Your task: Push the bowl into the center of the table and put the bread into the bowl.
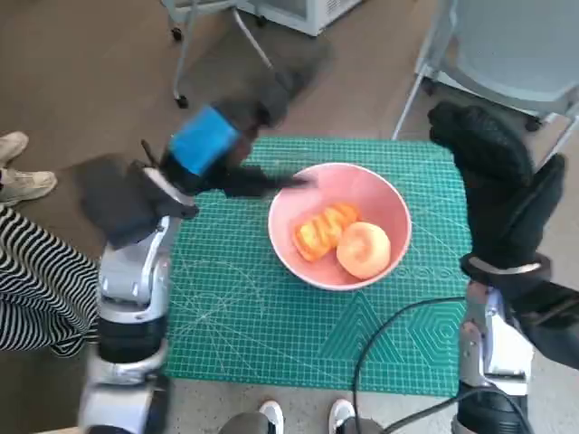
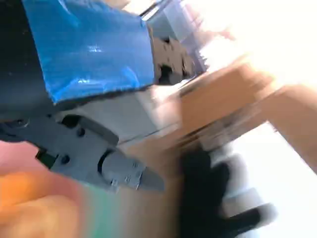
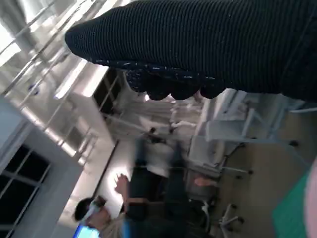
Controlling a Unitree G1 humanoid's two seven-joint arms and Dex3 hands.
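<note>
On mat, bowl (image 1: 340, 226) holding bread (image 1: 363, 250), left hand (image 1: 210, 155) blurred, grip unclear

A green cutting mat (image 1: 271, 316) covered the table. A grey chair (image 1: 516, 54) stood beyond its far right corner, a person's striped trouser leg (image 1: 36, 280) and pale shoes (image 1: 23, 176) to the left. A black cable (image 1: 389, 334) crossed the mat's near edge.

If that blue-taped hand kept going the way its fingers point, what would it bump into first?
Probably the pink bowl: the left hand points its blurred fingers at the far-left rim. Their height above it is unclear, so they might pass over.
</note>
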